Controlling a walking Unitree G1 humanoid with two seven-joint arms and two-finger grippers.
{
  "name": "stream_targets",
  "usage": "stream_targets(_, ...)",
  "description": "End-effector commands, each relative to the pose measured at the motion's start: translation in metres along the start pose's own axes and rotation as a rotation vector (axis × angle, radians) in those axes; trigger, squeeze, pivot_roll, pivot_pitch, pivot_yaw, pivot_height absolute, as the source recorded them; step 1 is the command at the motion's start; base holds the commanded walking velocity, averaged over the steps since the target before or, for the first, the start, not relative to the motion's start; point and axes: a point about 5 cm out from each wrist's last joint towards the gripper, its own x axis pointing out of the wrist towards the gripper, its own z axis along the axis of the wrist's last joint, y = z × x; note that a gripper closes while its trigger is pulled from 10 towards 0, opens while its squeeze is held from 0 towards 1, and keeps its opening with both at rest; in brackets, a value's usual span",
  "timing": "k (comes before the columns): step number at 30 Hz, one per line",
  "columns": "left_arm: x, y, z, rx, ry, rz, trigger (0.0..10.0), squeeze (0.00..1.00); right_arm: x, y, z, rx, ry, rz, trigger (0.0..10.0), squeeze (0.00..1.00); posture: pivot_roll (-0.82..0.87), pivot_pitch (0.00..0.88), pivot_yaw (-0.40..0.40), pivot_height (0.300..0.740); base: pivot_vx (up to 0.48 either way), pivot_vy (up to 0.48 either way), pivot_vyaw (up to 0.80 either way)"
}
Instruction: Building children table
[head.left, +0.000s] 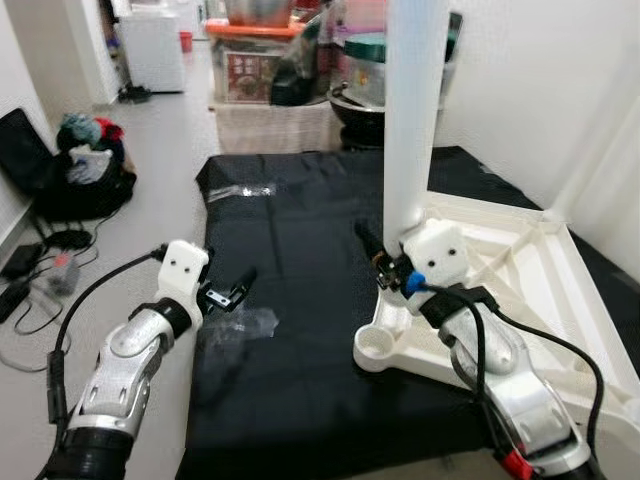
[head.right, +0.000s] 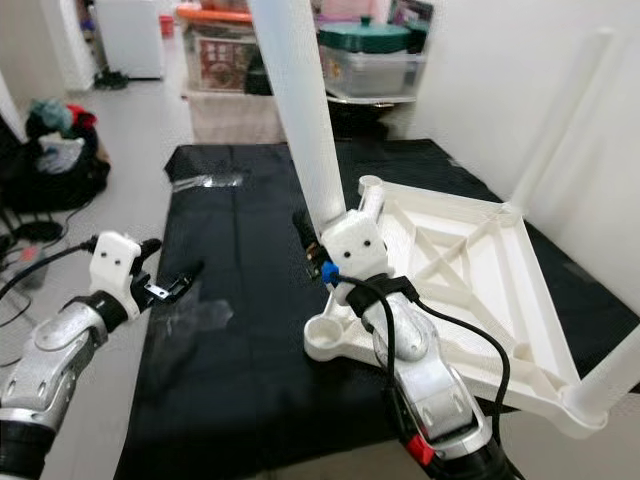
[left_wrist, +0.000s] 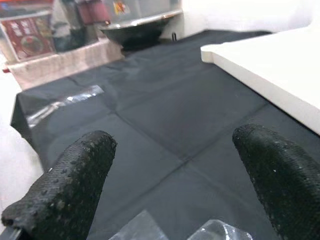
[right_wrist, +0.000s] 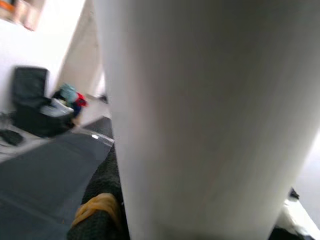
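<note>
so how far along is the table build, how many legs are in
Done: the white tabletop lies upside down on the black mat, with legs standing at its far and near right corners. In hand: the right gripper clamps a white leg upright at the corner nearest it. Left: the near corner socket has no leg. The left gripper hovers open over the mat.

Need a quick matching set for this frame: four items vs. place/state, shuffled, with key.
Items:
1. left tool
2. right tool
3. white tabletop
4. clear plastic wrap

States:
A. lying upside down on the black mat
B. open, above the mat, holding nothing
C. flat at the mat's far left part
D. clamped at the base of the upright white leg

Pairs: 1-B, 2-D, 3-A, 4-C
</note>
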Motion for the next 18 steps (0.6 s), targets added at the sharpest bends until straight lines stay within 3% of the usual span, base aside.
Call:
stream_targets(1,-0.003,-0.003,-0.001,0.009,0.003,-0.002,10.0,0.0,-0.005,0.001,0.004,-0.04,-0.031,0.006,10.0,0.0,0.05,0.0,-0.035,0.74,0.0,0.0,0.0)
stream_targets(6,-0.003,-0.006,0.003,0.045,-0.003,-0.018,10.0,0.0,-0.013,0.007,0.001,-0.036,-0.001,0.084,10.0,0.0,0.04,0.0,-0.032,0.74,0.0,0.0,0.0)
stream_targets(12,0.0,-0.013,0.007,0.08,-0.009,-0.025,10.0,0.0,-0.01,0.004,-0.005,0.158,0.11,0.011,10.0,0.0,0.04,0.0,-0.017,0.74,0.0,0.0,0.0)
stream_targets(14,-0.001,-0.015,0.007,0.069,-0.012,-0.029,10.0,0.0,-0.009,0.005,-0.007,0.126,0.119,0.014,10.0,0.0,0.04,0.0,-0.021,0.74,0.0,0.0,0.0)
stream_targets(18,0.0,-0.016,0.007,0.079,-0.019,-0.03,10.0,0.0,-0.009,0.006,-0.006,0.153,0.087,0.034,10.0,0.0,0.04,0.0,-0.014,0.74,0.308,0.0,0.0)
